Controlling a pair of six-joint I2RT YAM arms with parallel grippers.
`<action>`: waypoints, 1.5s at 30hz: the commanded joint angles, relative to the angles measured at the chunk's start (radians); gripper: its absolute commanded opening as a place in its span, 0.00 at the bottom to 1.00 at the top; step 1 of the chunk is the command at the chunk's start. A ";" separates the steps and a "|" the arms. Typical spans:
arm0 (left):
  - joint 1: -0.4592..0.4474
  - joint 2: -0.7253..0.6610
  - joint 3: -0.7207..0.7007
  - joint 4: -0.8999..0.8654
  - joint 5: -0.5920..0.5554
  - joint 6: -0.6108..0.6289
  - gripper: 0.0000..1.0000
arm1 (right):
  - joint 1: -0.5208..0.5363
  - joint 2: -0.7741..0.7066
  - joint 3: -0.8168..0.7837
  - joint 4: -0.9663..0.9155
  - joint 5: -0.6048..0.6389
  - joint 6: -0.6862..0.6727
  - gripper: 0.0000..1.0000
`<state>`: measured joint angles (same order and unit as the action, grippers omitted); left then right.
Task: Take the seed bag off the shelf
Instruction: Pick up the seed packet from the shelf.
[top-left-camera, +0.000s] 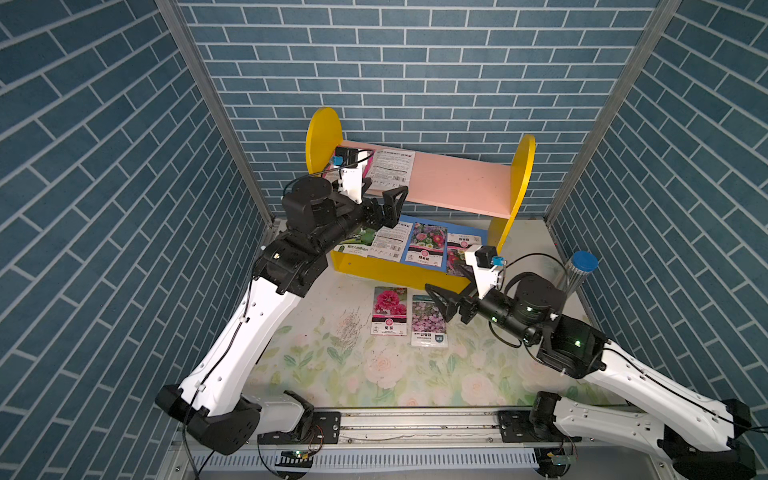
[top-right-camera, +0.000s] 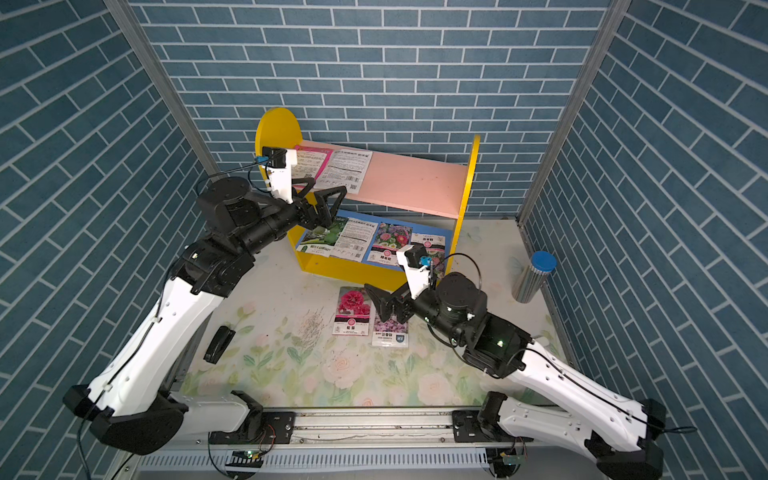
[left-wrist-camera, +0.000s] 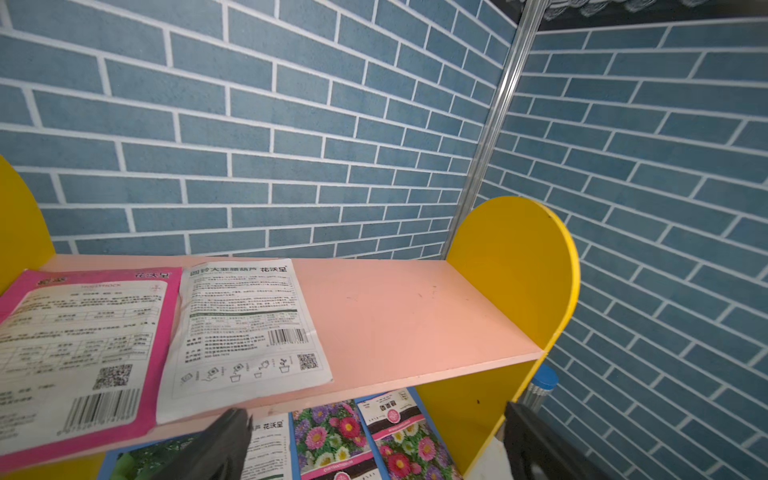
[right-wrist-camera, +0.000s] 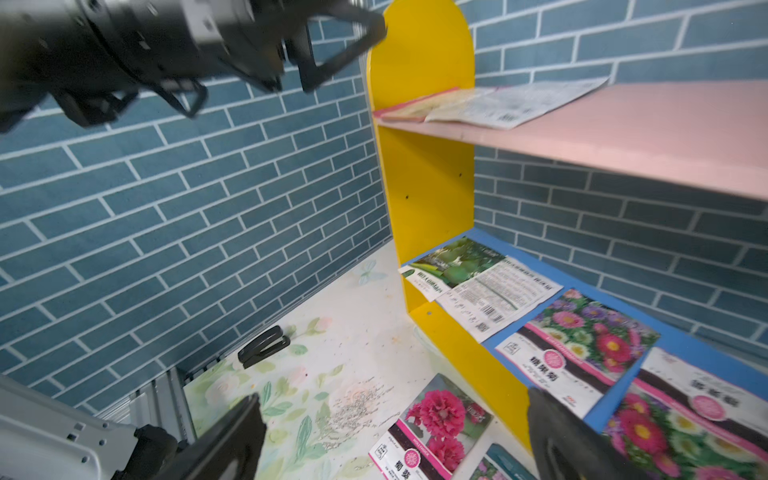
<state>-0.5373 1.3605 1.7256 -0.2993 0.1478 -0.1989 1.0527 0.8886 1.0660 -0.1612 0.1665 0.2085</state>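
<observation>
1. Floral mat nearest. Loose seeds are scattered on it, and a black clip lies by the left arm.
2. Two seed bags are off the shelf, flat and face up on the mat just in front of it: red bag and purple bag, side by side, edges nearly meeting.
3. Right gripper hangs high over the far edge of the purple bag. Its jaws are spread wide with nothing between them.
4. Shelf stands at the back of the mat, set at an angle. A striped tube with a blue cap stands upright to its right, apart from it.
5. Blue board, the lower tier, holds four bags flat in a row: green bag, lower white bag, flower bag and fourth bag. The fourth is partly hidden by the right wrist camera in both top views.
6. Left gripper is at the shelf's left end, just in front of the pink board's front edge. Its jaws are wide apart and empty; I see no contact.
7. Pink board, the upper tier, holds pink-edged bag and white bag. They lie print side up, side by side at the left end, reaching the front edge.
8. Blue brick wall behind.
</observation>
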 joint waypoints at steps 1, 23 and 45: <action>-0.003 0.065 0.056 0.025 -0.080 0.085 1.00 | 0.002 -0.045 0.048 -0.123 0.104 -0.049 1.00; -0.010 0.517 0.496 -0.165 -0.284 0.199 0.98 | 0.002 -0.112 0.106 -0.229 0.234 -0.055 1.00; -0.066 0.521 0.540 -0.349 -0.157 0.095 0.98 | 0.001 -0.169 0.066 -0.247 0.249 -0.034 1.00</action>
<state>-0.5903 1.8946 2.2578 -0.5793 -0.0589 -0.0616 1.0527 0.7349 1.1427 -0.3916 0.3977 0.1772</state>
